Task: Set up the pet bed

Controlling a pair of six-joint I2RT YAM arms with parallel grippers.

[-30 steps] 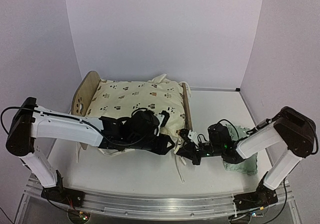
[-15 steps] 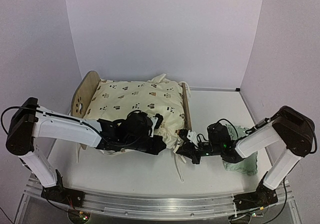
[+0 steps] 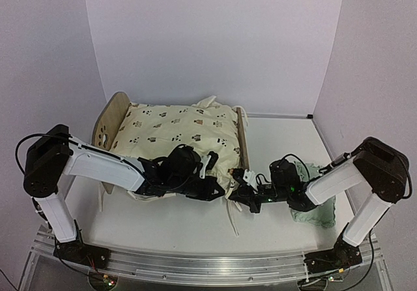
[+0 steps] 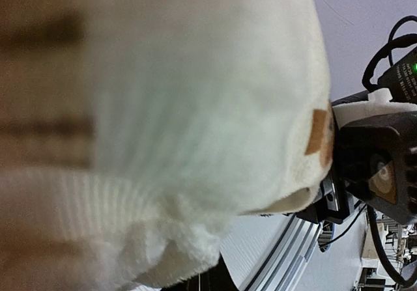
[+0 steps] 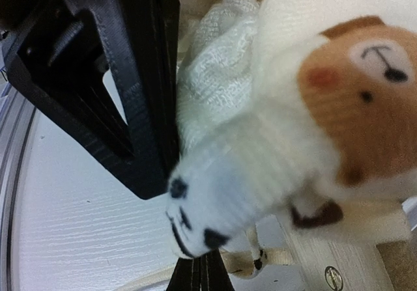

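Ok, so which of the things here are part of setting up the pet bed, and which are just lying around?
In the job: wooden pet bed; cream bear-print cushion lying on it.
Lying about: mint green pillow, on the table at the far right.

The setting is a robotics laboratory test cell. Two white-and-black arms (left arm [image 3: 104, 167], right arm [image 3: 332, 181]) are mounted on an extruded aluminium rail [image 3: 208, 265] at the near edge of a white table [image 3: 195, 229], which plain pale backdrop panels [image 3: 215, 43] enclose on three sides. The pet bed [image 3: 107, 125] stands on this bench top under flat, even lighting.
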